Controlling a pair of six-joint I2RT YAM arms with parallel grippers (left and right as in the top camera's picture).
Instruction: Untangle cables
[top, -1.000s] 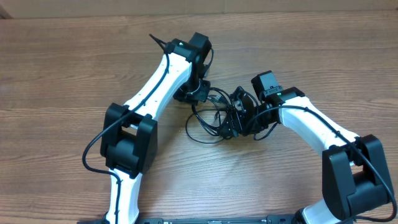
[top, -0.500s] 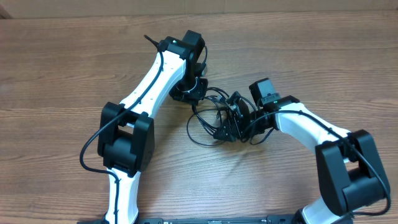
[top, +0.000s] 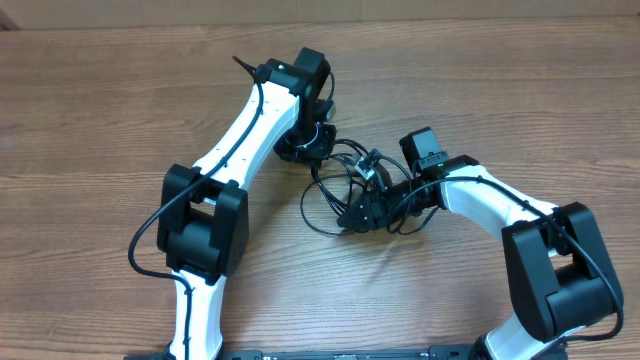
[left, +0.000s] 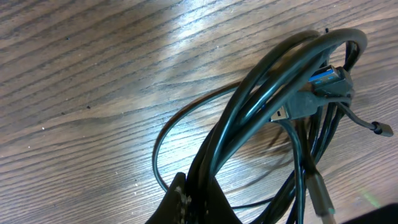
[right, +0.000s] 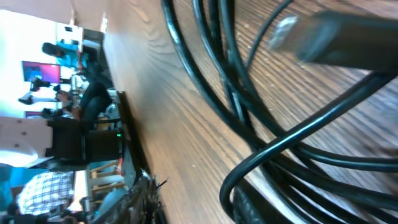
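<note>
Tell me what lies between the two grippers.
The tangled cables fill the gap between the left gripper and the right gripper; the overhead view shows it.

I see a brown wooden table (top: 90, 110). Its grain lines run from the left edge to the right edge. A bunch of thin black cables (top: 322, 212) lies near the middle of the table. They sit in loose loops that cross over each other. One plug (left: 323, 76) in the bunch has a blue tip.
</note>
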